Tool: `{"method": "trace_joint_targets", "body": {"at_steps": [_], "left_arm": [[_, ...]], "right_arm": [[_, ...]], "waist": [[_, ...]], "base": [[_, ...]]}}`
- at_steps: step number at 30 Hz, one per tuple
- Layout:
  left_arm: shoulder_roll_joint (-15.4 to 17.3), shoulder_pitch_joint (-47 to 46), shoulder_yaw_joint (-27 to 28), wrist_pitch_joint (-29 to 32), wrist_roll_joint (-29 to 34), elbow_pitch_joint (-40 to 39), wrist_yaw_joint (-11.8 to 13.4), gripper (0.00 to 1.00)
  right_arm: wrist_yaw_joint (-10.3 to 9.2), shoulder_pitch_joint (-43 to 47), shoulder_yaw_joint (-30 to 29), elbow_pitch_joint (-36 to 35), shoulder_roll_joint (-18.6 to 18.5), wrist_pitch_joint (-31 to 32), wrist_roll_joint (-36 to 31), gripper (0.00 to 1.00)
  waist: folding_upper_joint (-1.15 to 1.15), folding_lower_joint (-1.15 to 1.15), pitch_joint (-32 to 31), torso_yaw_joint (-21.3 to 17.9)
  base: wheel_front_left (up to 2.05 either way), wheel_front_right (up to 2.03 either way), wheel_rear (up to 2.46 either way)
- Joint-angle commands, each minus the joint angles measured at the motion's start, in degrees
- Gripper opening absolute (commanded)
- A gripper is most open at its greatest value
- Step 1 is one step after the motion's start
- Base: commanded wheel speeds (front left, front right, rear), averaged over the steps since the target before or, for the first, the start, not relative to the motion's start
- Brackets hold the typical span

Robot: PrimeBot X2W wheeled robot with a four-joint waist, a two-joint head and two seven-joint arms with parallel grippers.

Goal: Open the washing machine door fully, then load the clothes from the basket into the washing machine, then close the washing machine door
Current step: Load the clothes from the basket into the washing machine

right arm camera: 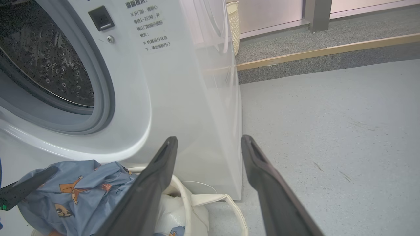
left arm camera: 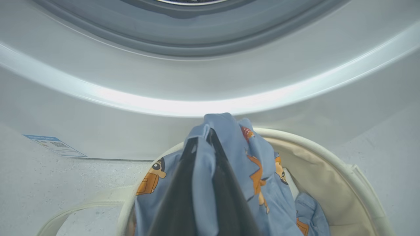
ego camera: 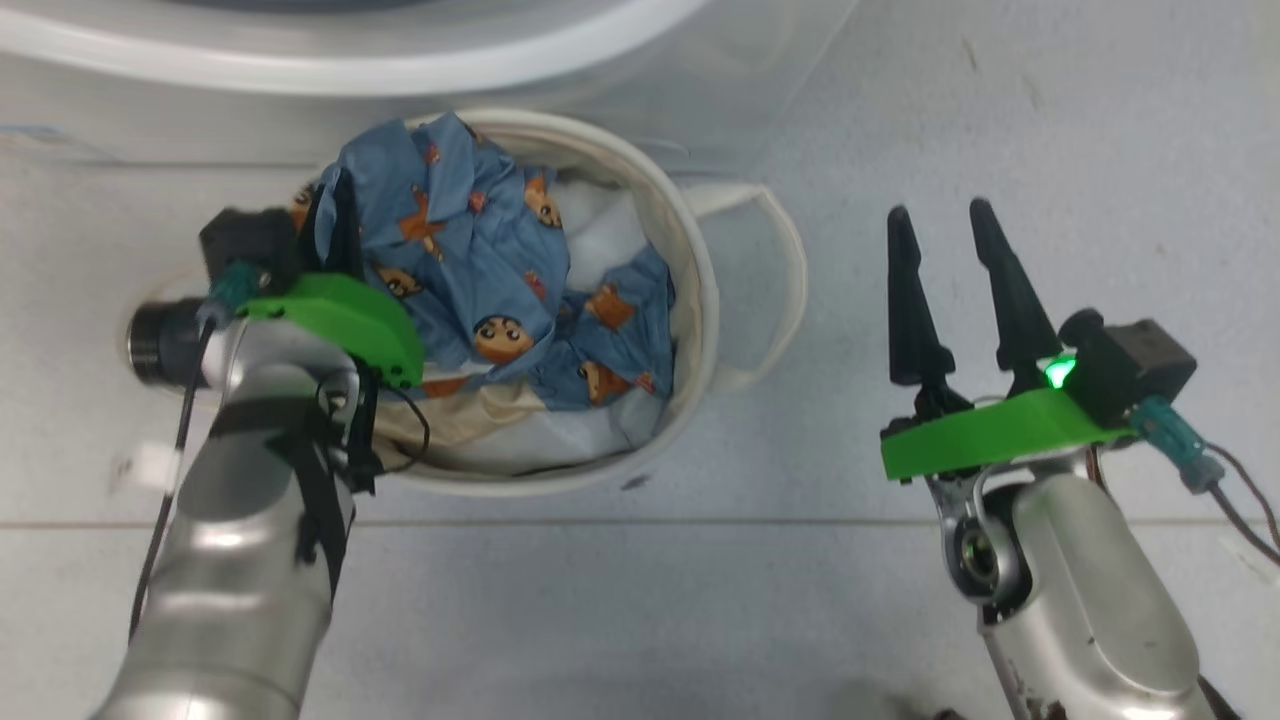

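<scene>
The cream basket (ego camera: 700, 300) stands on the floor in front of the washing machine (ego camera: 350, 70). In it lie the clothes (ego camera: 470, 250), blue printed fabric over a cream-beige garment (ego camera: 480, 412). My left gripper (ego camera: 338, 215) is at the basket's left side, shut on a raised fold of the blue fabric (left arm camera: 229, 144), its tips (left arm camera: 205, 132) pinching the cloth just below the machine's grey-rimmed opening (left arm camera: 197, 36). My right gripper (ego camera: 940, 225) hangs open over bare floor to the right of the basket. Its wrist view shows the uncovered drum (right arm camera: 49, 65) and the clothes (right arm camera: 78, 193). The washing machine door is out of view.
White padding (ego camera: 600, 230) lines the basket, and a looped handle (ego camera: 770, 280) sticks out to its right. A blue QR sticker (left arm camera: 54, 146) is low on the machine. Grey floor (right arm camera: 328, 131) stretches right of the machine to a raised step (right arm camera: 328, 49). A woven bin (right arm camera: 233, 23) stands behind.
</scene>
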Motion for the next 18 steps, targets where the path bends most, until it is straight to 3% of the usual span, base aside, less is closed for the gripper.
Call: {"method": "trace_joint_targets", "body": {"at_steps": [1,12,18], "left_arm": [[2.1,3.1,2.0,-0.7,-0.5,-3.4,-0.4,0.00],[0.3,19.3,9.2,-0.7,-1.3,-26.7,-4.5,0.00],[-0.3,25.4,10.0,-0.7,-1.1,-31.7,-5.8,0.00]], "right_arm": [[0.01,2.5,1.2,-1.1,0.3,-0.7,0.5,1.00],[0.01,6.8,1.8,0.9,0.3,-0.7,1.9,1.00],[0.01,8.5,1.8,1.1,0.3,-0.7,2.7,1.00]], "waist": [[0.00,0.00,-3.9,1.6],[0.00,0.00,-14.3,3.1],[0.00,0.00,-17.5,3.3]], "base": [[0.00,0.00,0.00],[0.00,0.00,0.00],[0.00,0.00,0.00]]}}
